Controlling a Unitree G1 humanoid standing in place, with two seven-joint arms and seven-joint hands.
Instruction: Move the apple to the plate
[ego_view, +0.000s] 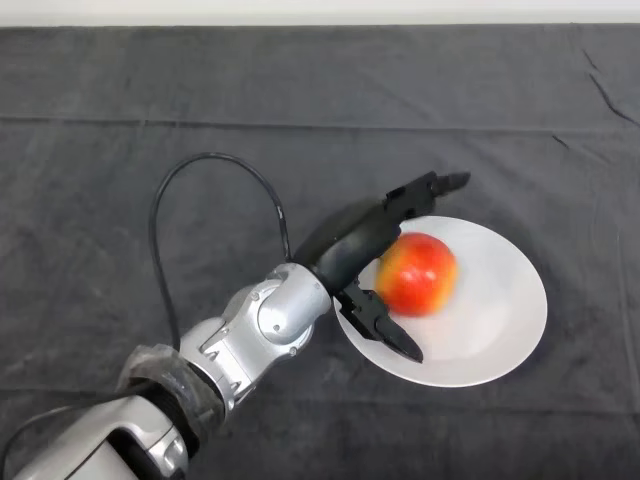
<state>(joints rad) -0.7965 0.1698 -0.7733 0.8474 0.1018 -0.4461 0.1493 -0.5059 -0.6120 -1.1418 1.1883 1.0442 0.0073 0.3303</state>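
Red-and-yellow apple (416, 274) sits on the white plate (500, 310), left of the plate's centre. Head view: the plate lies on the dark cloth (150, 130) covering the table, right of the middle. The silver-grey left arm (240, 345) enters from the lower left. Its black left hand (345, 245) is at the apple's left side, fingers (430, 187) spread apart and straight above the fruit, thumb (385, 325) below it. Whether the palm touches the apple cannot be told.
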